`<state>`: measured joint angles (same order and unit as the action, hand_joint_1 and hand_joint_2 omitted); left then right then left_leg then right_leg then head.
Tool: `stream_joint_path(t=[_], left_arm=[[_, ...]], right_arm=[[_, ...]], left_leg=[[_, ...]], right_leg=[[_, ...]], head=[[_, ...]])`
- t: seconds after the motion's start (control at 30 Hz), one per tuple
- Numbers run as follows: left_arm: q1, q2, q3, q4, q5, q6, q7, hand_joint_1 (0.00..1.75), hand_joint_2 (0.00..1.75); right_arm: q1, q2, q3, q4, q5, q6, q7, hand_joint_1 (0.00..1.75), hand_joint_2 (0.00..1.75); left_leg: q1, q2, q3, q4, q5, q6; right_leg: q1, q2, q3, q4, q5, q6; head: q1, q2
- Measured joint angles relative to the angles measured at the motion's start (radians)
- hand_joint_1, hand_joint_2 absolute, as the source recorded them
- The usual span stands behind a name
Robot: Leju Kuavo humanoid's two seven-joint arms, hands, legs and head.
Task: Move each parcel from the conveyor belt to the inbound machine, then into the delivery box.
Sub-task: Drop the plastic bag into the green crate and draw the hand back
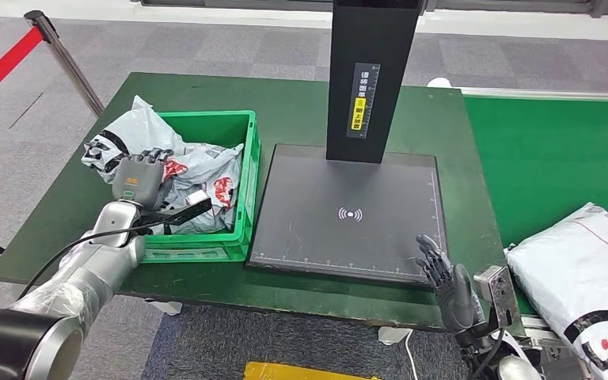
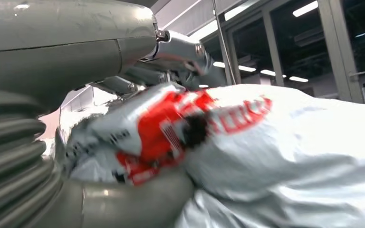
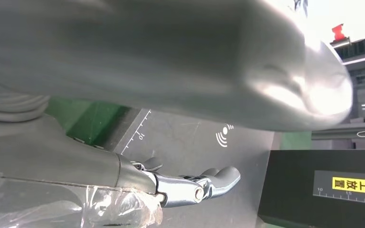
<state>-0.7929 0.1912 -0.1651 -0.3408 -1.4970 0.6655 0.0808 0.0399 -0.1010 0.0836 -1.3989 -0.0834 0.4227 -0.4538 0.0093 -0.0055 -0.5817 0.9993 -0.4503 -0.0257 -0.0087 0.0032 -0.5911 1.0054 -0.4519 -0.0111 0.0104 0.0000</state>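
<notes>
A grey parcel (image 1: 198,170) with red and black print lies heaped with others in the green delivery box (image 1: 241,194), which stands on the green surface (image 1: 301,103) just left of the inbound machine's dark scan plate (image 1: 348,210). The left robot hand (image 1: 142,176) is down on this pile; the left wrist view has its thumb and fingers open around a crumpled fold of the printed film, so it seems to be letting go of the parcel, though motion blur keeps the release from being certain.

The step in hand looks like the drop into the box. To do it well, the fingers should spread fully and lift straight up, so that the slack film does not snag and come back out with them. Another parcel (image 1: 115,146) hangs over the box's far left rim, so a nudge that way could tip it out.

The right robot hand (image 1: 443,277) hovers over the near right corner of the scan plate, fingers apart and holding nothing. The next parcel (image 1: 586,269) waits to its right on the conveyor belt (image 1: 546,150), cut off by the picture's edge.

The machine's black column (image 1: 368,71) runs out of the top of the head view, and the box's floor is buried under parcels.
</notes>
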Motion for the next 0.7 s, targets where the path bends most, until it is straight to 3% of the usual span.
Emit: stream_joint_path(t=[0.23, 0.47, 0.7], left_arm=[[0.038, -0.043, 0.063, 0.005, -0.011, 0.03, -0.041, 0.0, 0.0], [0.038, -0.095, 0.071, -0.023, -0.055, 0.034, -0.105, 0.0, 0.0], [0.019, -0.134, 0.017, -0.077, -0.066, 0.034, -0.046, 0.0, 0.0]], right_arm=[[-0.002, -0.003, 0.001, 0.0, 0.003, 0.009, -0.006, 0.0, 0.0], [-0.009, 0.002, 0.001, -0.004, 0.012, 0.006, 0.003, 0.0, 0.0], [-0.021, 0.012, 0.001, -0.006, 0.012, 0.005, 0.006, 0.0, 0.0]], left_leg=[[0.0, -0.001, 0.0, 0.0, 0.0, 0.0], [0.0, -0.002, 0.0, 0.0, 0.0, 0.0], [-0.001, -0.002, 0.0, 0.001, 0.0, 0.0]], right_leg=[[-0.001, -0.002, 0.0, 0.0, 0.0, 0.0], [-0.002, -0.002, 0.0, 0.0, 0.0, 0.0], [-0.002, -0.002, 0.001, 0.0, 0.0, 0.0]], head=[[0.0, 0.0], [0.0, 0.0], [0.0, 0.0]])
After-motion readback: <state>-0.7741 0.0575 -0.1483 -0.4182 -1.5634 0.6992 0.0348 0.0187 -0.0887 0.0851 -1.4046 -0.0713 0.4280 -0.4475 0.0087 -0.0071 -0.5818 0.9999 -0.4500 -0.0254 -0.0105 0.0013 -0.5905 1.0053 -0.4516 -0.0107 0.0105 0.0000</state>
